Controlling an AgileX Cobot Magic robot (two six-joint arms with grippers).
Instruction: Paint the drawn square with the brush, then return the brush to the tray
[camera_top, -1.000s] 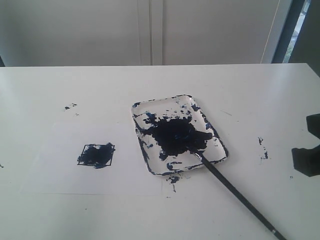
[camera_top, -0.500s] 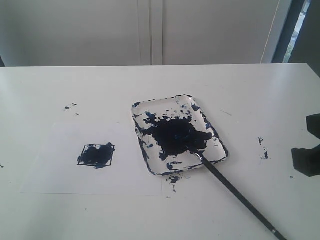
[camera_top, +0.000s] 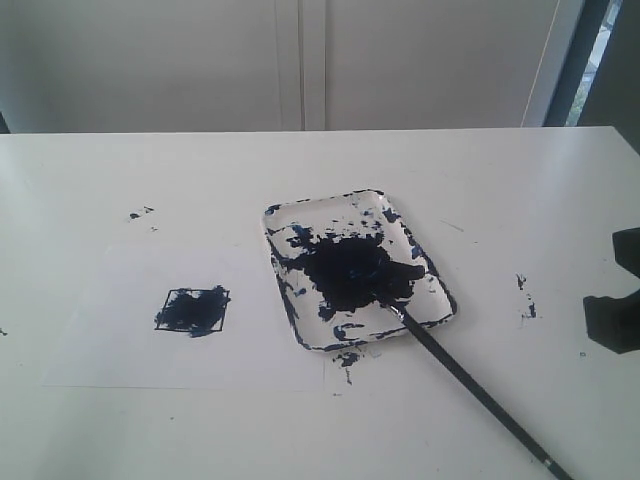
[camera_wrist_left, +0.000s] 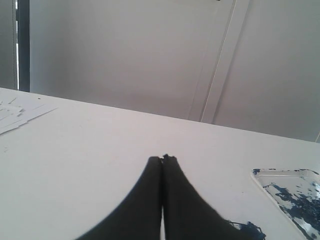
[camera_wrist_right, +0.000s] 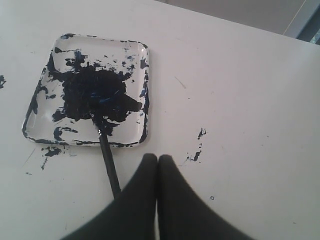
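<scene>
Thin black stick brush (camera_top: 470, 385), bristles in blotched white tray (camera_top: 300, 212): prob. light, stiff; take mid-handle, 5 o'clock. L tool (camera_wrist_left: 162, 158), R tool (camera_wrist_right: 157, 157) clenched, empty.

White tray (camera_top: 440, 285) blotched blue-black; black brush (camera_top: 470, 385); black-outlined drawn square (camera_top: 192, 311) smeared dark blue.

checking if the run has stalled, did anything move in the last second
Nothing visibly changed. The brush still lies with its tip in the tray, the square stays smeared dark blue, and the left gripper and right gripper remain shut and empty.
</scene>
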